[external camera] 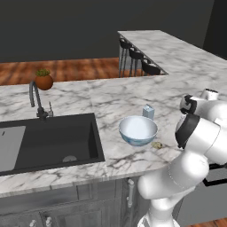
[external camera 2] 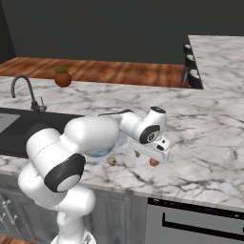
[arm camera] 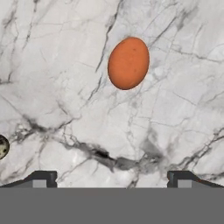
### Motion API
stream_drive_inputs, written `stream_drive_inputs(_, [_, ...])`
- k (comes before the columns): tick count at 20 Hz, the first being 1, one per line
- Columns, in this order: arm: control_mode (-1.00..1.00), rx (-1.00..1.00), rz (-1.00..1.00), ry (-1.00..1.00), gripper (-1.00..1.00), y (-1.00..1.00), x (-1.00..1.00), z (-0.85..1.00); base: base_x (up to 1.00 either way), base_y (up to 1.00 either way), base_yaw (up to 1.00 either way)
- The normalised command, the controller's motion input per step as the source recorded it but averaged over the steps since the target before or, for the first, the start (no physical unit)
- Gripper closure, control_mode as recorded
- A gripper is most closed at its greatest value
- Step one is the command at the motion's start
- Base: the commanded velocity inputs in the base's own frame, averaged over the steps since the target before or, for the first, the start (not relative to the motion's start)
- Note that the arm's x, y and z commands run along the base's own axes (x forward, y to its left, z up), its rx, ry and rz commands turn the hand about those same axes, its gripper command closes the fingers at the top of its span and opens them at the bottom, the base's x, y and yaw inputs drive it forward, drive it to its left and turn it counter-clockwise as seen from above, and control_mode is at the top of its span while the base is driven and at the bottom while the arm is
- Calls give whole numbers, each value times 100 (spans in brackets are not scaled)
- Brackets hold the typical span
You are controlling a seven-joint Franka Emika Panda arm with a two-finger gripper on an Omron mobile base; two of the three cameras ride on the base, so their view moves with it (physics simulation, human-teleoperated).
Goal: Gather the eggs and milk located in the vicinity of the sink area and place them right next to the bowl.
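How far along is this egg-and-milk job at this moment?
Looks done: the pale blue-grey gabled milk carton and a small speckled egg sit beside the wide pale blue bowl. In hand: nothing; the open tool hangs over an orange-brown egg on the marble counter. Left: possibly that egg.

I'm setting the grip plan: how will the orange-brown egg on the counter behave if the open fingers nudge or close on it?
The orange-brown egg is smooth and oval, lying free on flat marble counter, so a nudge would probably roll it. Its curved shell likely slips from an off-centre pinch. The open gripper should probably close gently; eggs crack.
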Motion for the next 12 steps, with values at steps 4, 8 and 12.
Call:
stream_drive_inputs(4, [-100,-2,0,0,-100,-9,13,-16,0,0,0])
stream_drive_inputs(8, [-100,-1,0,1,-100,-8,17,-10,0,0,0])
stream_drive_inputs(12, [-100,0,0,0,-100,-9,17,-10,0,0,0])
